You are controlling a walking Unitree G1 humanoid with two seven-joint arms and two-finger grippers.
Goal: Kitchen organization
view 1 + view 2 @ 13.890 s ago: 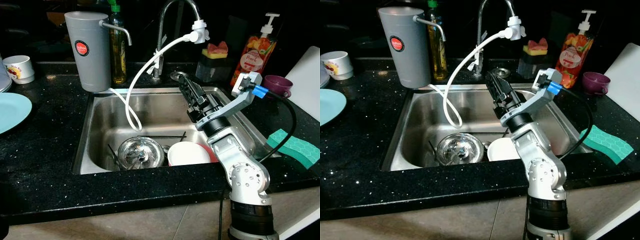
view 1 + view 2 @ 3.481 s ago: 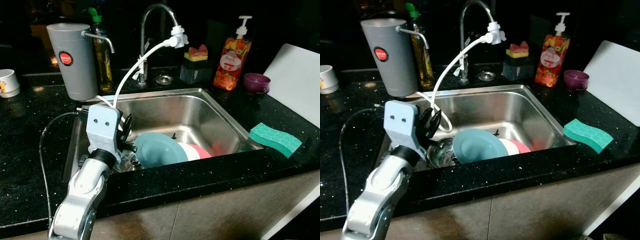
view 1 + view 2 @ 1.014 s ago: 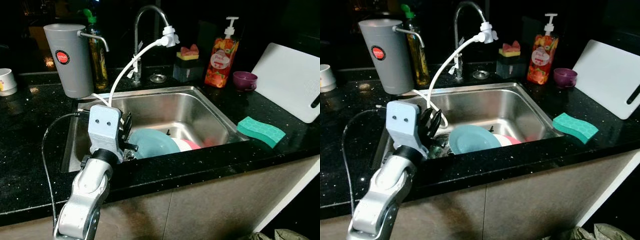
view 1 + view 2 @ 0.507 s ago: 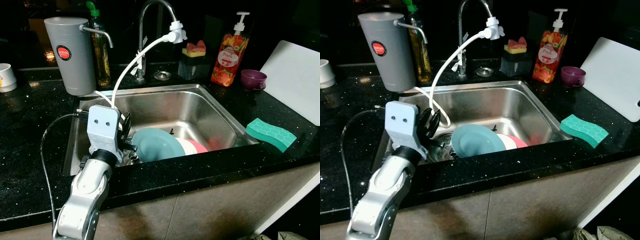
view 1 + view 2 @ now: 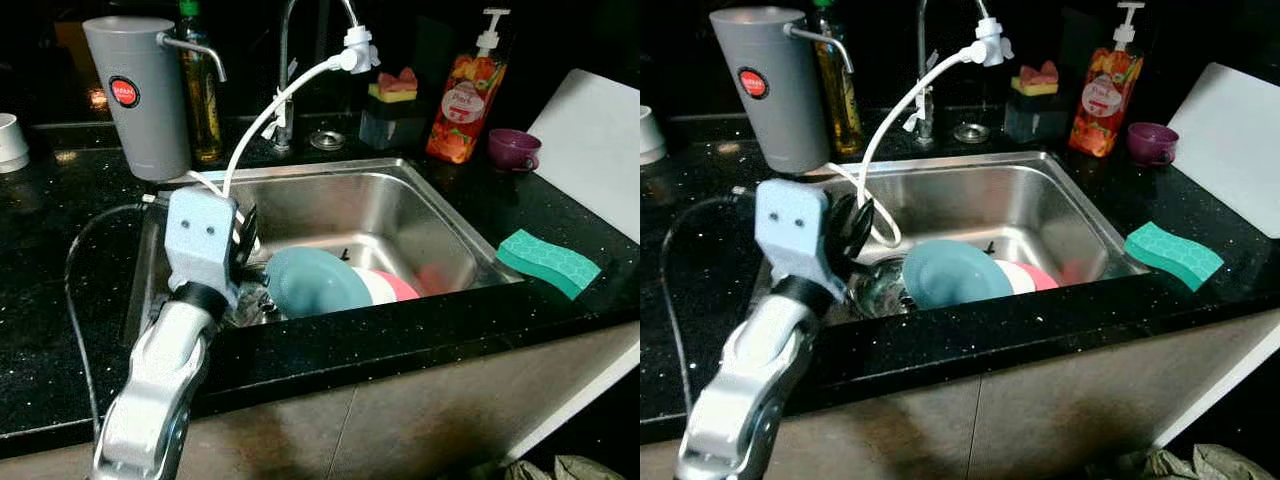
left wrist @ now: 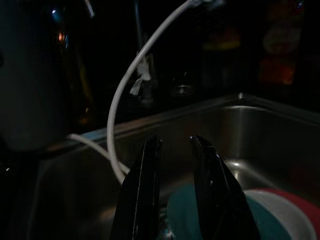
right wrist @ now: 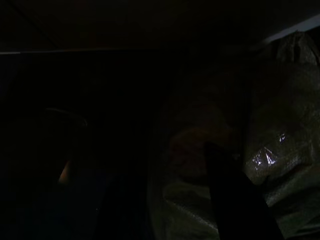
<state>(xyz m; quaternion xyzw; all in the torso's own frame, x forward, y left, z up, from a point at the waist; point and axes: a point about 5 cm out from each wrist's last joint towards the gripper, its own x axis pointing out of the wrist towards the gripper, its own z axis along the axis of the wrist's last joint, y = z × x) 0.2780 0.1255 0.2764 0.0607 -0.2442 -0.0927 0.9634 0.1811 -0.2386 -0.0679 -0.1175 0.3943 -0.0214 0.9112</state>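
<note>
Left gripper (image 6: 172, 190): fingers parted, empty, still hovering at teal plate's (image 5: 312, 283) nine o'clock.
Change: plate now lying in sink (image 5: 420, 215).

Stacked round teal, white and pink plates (image 5: 318, 282) lie in the stainless steel sink (image 5: 440, 232); the rectangular green sponge (image 5: 548, 262) sits on the counter to its right, apparently near the edge.

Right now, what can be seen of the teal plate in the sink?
The teal plate is round, smooth and matte, of a muted blue-green. It lies tilted in the steel sink, leaning over a white plate and a pink one, with a shiny metal bowl at its other side. The left gripper hovers open just above its edge, fingers not touching it.
</note>
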